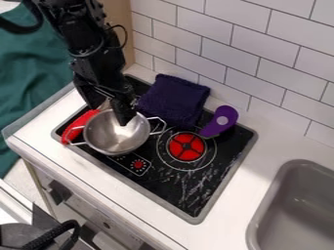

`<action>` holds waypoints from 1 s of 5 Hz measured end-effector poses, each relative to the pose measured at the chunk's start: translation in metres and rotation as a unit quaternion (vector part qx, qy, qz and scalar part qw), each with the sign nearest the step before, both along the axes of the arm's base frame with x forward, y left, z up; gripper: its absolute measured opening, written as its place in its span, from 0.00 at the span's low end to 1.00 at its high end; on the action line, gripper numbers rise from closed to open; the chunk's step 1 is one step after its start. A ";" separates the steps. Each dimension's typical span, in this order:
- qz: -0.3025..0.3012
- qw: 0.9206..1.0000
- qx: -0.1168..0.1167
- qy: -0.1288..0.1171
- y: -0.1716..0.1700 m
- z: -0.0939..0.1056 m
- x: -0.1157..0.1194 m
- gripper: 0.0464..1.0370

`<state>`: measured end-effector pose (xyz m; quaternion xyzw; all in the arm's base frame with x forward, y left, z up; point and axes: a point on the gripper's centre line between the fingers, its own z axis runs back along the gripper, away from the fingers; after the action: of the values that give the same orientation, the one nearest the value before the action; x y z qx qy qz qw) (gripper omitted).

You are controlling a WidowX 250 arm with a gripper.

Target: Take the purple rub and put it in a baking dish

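Note:
Hanging over the left part of the stove, my black gripper is open, with its two fingers spread above the back of the metal pot. The right fingertip overlaps the pot's inside; its exact height cannot be told. The round silver pot stands upright on the left of the stove, and I see nothing lying in it. A dark purple folded cloth lies at the back of the stove, close to the wall and just right of the gripper, apart from the fingers.
A purple utensil lies right of the cloth. Beside the pot's left side is a red object. A red burner disc is on the black stovetop. The tiled wall rises behind, and a grey sink is at lower right.

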<state>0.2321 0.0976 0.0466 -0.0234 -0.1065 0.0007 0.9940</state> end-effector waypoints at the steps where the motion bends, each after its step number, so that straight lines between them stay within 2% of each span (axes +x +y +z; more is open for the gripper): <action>1: 0.001 1.000 -0.006 0.013 -0.002 -0.007 -0.003 0.97; 3: -0.002 0.999 0.032 0.043 -0.038 -0.013 0.010 0.97; 4: -0.033 0.999 0.038 0.021 -0.066 -0.008 0.026 0.97; 5: -0.068 0.997 0.015 -0.017 -0.096 -0.006 0.042 0.97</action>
<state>0.2742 0.0011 0.0403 -0.0158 -0.1212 -0.0692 0.9901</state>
